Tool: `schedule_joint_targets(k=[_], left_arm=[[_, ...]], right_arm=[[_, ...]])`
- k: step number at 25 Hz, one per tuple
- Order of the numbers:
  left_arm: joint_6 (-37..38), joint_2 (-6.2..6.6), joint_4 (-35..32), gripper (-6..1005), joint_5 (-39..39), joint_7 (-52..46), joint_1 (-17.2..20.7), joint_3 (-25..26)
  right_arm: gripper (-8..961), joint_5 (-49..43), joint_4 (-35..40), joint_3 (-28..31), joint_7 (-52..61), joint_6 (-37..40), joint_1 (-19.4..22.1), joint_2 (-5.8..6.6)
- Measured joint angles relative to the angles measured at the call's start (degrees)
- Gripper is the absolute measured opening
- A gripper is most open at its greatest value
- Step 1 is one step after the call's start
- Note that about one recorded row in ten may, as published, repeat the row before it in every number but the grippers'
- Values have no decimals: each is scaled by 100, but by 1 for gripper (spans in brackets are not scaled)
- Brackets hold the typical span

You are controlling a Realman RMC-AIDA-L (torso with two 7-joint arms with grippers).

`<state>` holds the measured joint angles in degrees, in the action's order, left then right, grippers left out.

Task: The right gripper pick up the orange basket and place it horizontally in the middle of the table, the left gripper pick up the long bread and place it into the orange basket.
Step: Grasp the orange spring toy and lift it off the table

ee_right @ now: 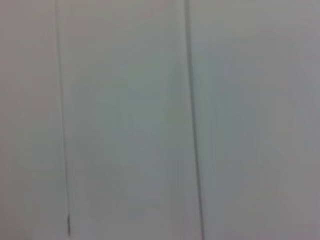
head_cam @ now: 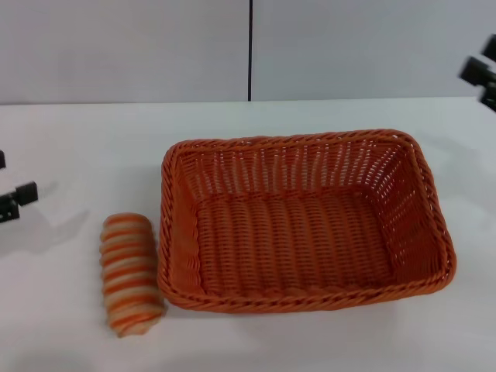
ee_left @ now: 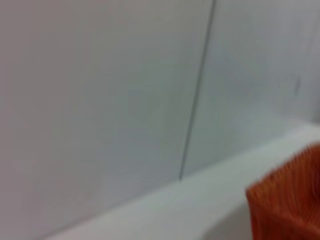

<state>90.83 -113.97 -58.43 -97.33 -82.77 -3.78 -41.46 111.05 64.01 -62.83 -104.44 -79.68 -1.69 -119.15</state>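
Observation:
The orange basket [head_cam: 306, 221] lies lengthwise across the middle of the white table [head_cam: 70, 132], empty inside. One corner of the basket [ee_left: 287, 200] also shows in the left wrist view. The long bread [head_cam: 130, 273], striped orange and cream, rests on the table just left of the basket, close to its rim. My left gripper [head_cam: 14, 198] pokes in at the left edge of the head view, apart from the bread. At the upper right edge my right gripper [head_cam: 484, 74] hangs above the table, clear of the basket. Neither holds anything that I can see.
A pale wall with a dark vertical seam [head_cam: 250, 50] rises behind the table. The right wrist view shows only that wall [ee_right: 160, 120]. White tabletop stretches around the basket and in front of the bread.

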Motion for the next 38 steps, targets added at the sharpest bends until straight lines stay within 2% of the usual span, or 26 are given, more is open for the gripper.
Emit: schedule_joint_targets(k=[1,2,3,5,6,7,8,10,20,23,28,31,38], left_arm=[[101,-10,-177,734,-281,-162,-67,37],[237,-53,-649,734,-1049,-594,-204,51],[270,-76,-808,733,-1343,-743,-258,51],[270,-76,-808,733,-1343,-743,-258,51],[333,-119,-1018,732,-1745,-907,-352,50],[544,-271,-1436,732,-2585,-1019,-560,46],[591,-340,-1598,732,-2857,-992,-613,34],[612,-386,-1704,731,-3005,-965,-648,-4],[958,-410,-1771,728,-3161,-412,-566,-312],[958,-410,-1771,686,-3161,-412,-566,-312],[1265,-439,-1762,617,-3111,-343,-296,-464],[1226,-451,-1593,575,-2990,-286,-265,-571],[827,-465,-871,574,-2613,3,-336,-808]], right_arm=[[476,62,-193,118,-147,-140,0,0],[476,132,-558,348,-388,-372,1,1],[476,132,-558,348,-388,-372,1,1],[476,144,-864,548,-558,-553,-3,2],[476,145,-981,616,-587,-614,-8,4],[476,147,-1161,746,-624,-723,-19,10],[476,147,-1161,746,-624,-723,-19,10],[476,146,-1241,820,-629,-776,-18,11],[475,158,-1285,845,-636,-933,21,7],[475,165,-1287,843,-636,-953,21,0],[475,168,-1288,794,-619,-964,8,-4],[475,170,-1315,778,-620,-967,7,-11],[474,171,-1489,772,-638,-1000,-41,-9]])
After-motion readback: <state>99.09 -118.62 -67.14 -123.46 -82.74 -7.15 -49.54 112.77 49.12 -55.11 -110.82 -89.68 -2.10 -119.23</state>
